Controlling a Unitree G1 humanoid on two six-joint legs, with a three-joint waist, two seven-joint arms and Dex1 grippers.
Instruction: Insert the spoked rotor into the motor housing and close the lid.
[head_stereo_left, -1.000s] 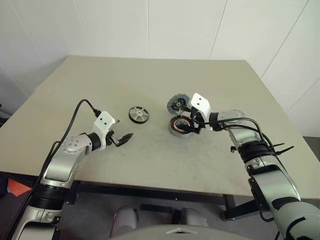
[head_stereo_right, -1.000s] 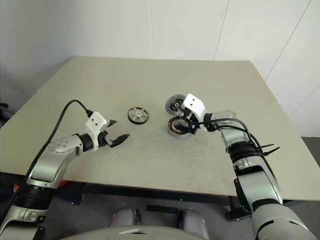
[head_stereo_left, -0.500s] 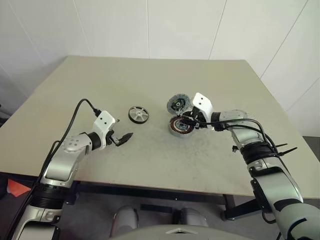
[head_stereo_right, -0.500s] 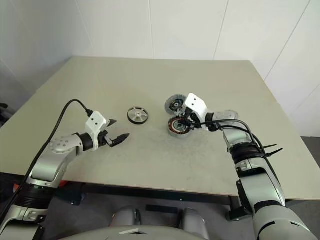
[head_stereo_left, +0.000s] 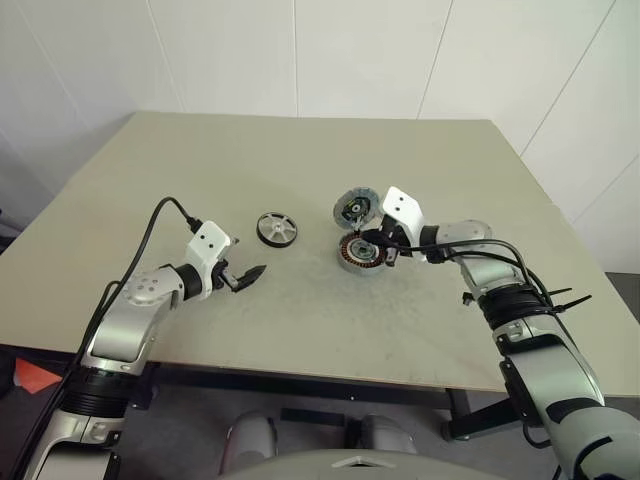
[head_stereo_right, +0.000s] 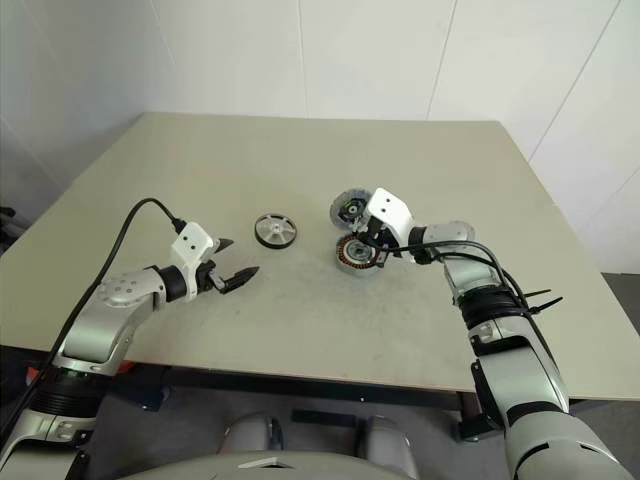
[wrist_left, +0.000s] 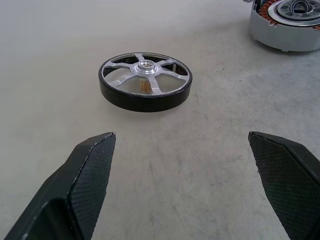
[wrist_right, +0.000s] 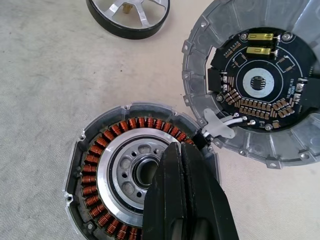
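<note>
Worktop (head_stereo_left: 300, 150): your spoked rotor (head_stereo_left: 277, 228) lies flat, apart from the motor housing (head_stereo_left: 358, 252).
Left gripper (head_stereo_left: 243, 275): spread wide, empty.
Right gripper (wrist_right: 181, 165): clenched over your housing's hub.
Lid (wrist_right: 260, 80): open.

You'll find no legible text, label, brand or number here. The circuit board inside the lid (wrist_right: 260, 82) carries tiny components, but any markings on them are too small for you to read.

Bright, even light, soft faint shadows, sharp focus throughout
</note>
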